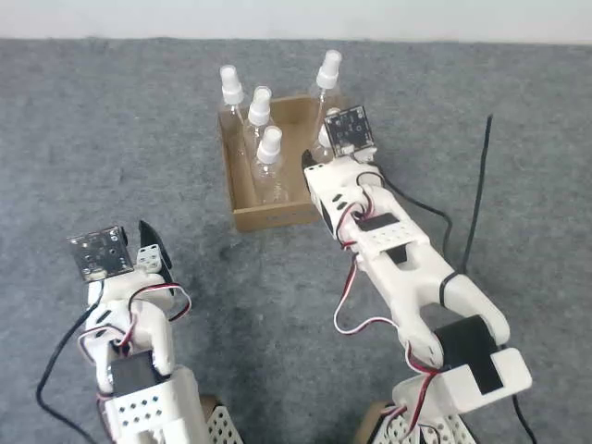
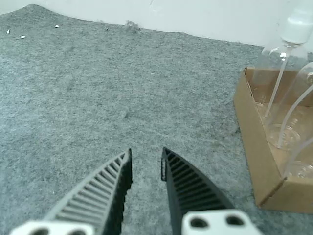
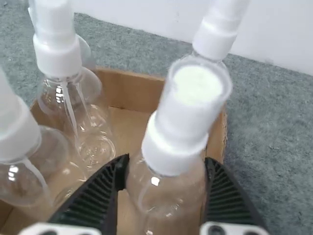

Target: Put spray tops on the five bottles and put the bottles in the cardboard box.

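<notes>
A clear bottle (image 3: 166, 205), wearing its white spray top (image 3: 188, 117), is standing at the right-hand side of the cardboard box (image 1: 242, 185) in the upper centre of the high view. The right gripper (image 3: 166, 160) is open around its body just below the shoulder, one ribbed jaw on each side. Empty and thin-walled, the bottle is probably weighing very little, flexing under a hard squeeze and sliding easily on its smooth plastic. The tall top is likely making it prone to tipping. The body under the shoulder looks the safest place to take hold, since a pinch on the top could twist or pop it loose. Four other bottles (image 1: 269, 153), all capped, are standing upright at the box; whether the rearmost ones are sitting inside its back wall cannot be told. At the lower left of the high view the left gripper (image 2: 146, 151) is idling over the grey felt (image 1: 111, 139), jaws slightly parted and carrying nothing.
</notes>
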